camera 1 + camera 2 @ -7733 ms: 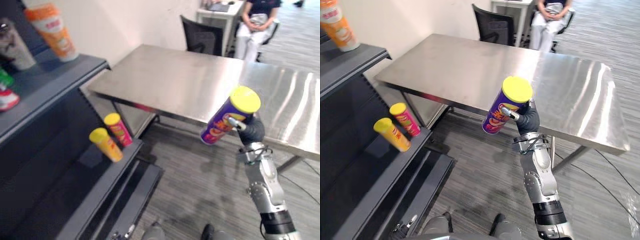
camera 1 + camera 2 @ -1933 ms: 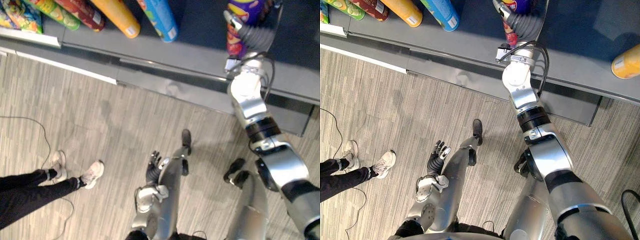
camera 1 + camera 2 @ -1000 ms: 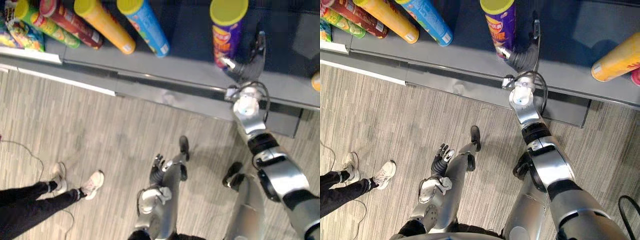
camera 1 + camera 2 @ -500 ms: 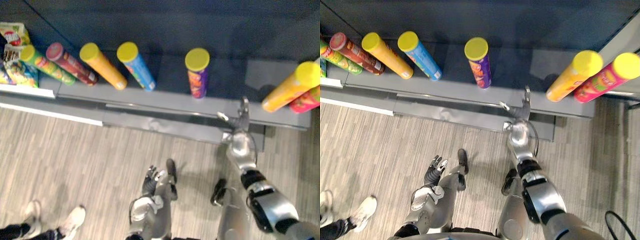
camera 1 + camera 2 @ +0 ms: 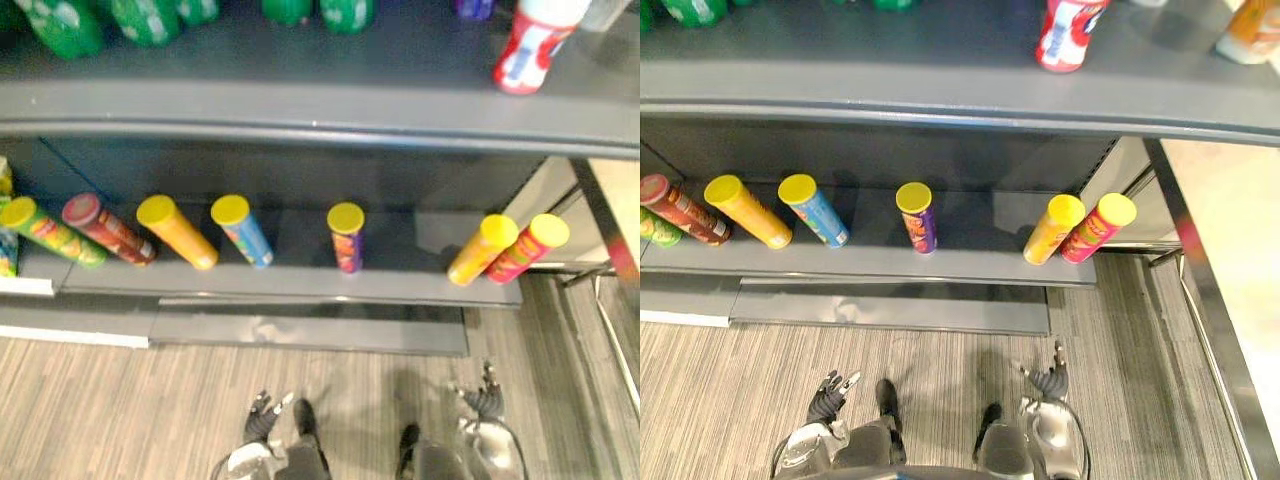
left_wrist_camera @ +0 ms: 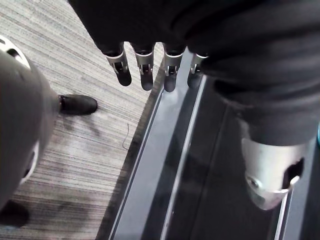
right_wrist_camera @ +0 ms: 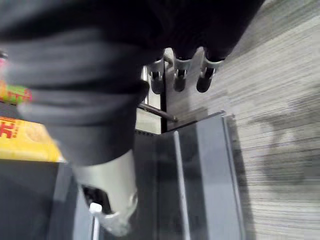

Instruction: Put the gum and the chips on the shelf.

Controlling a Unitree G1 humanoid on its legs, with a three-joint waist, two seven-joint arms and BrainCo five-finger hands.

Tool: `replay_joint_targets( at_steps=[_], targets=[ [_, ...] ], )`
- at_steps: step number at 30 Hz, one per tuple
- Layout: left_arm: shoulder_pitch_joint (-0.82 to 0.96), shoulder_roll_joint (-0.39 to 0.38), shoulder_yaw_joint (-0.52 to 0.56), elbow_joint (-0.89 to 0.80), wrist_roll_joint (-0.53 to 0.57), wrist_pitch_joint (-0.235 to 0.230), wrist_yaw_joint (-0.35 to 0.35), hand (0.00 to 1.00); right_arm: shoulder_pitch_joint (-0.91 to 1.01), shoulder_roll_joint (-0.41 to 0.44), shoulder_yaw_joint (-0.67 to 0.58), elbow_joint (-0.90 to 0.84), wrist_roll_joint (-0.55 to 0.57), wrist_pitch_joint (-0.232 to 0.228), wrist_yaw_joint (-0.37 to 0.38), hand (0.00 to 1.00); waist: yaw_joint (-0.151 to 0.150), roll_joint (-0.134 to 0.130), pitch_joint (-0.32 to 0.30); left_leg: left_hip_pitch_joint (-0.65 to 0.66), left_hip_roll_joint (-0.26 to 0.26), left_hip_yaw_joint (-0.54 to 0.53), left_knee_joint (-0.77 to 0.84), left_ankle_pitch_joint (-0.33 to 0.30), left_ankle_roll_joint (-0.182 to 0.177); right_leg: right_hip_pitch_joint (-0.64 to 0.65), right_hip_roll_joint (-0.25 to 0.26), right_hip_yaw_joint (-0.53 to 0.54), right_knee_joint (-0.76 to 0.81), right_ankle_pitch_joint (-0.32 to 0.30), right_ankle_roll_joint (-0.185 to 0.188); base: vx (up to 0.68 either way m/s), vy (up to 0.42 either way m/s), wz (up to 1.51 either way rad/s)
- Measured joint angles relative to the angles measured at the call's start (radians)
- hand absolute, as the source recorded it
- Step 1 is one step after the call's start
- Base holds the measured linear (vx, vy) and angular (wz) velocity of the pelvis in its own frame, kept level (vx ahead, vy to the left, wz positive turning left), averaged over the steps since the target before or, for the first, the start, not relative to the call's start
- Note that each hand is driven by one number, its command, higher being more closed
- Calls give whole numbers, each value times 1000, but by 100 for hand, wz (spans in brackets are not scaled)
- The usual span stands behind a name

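My right hand (image 5: 1048,380) and left hand (image 5: 828,390) hang low over the floor (image 5: 740,360), fingers loose and empty, well below the purple chips can (image 5: 916,217). It stands upright, yellow lid up, on the lower shelf (image 5: 970,255) (seven cans in that row).

Green bottles (image 5: 60,25), red-and-white cup (image 5: 528,45) up high, lower down green can (image 5: 55,235), dark red can (image 5: 115,235), orange can (image 5: 182,238), blue can (image 5: 247,238) side by side, yellow can (image 5: 477,255) touching pink can (image 5: 522,253), grey floor (image 5: 100,400).
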Motion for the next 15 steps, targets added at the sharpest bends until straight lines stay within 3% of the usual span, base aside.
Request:
replay_joint_targets(
  at_steps=[3, 8, 15],
  targets=[
    [40, 1, 32, 23, -2, 6, -6, 0, 51, 6, 1, 66, 1, 18, 63, 0, -16, -3, -41, 16, 0, 1, -6, -4, -3, 26, 5, 1, -34, 5, 1, 37, 3, -1],
    [47, -8, 86, 63, -63, 53, -53, 0, 49, 19, -76, 129, 57, 47, 91, 0, -22, 2, -73, 53, 16, 4, -8, -22, -6, 80, 29, -1, -82, 20, -5, 0, -7, -4],
    [54, -59, 230, 84, -81, 119, -57, 0, 34, 32, -152, 177, 197, 139, 125, 0, -18, 12, -104, 95, 19, 56, -8, -38, -5, 117, 35, 25, -124, 45, -5, 10, 12, -13]
  ],
)
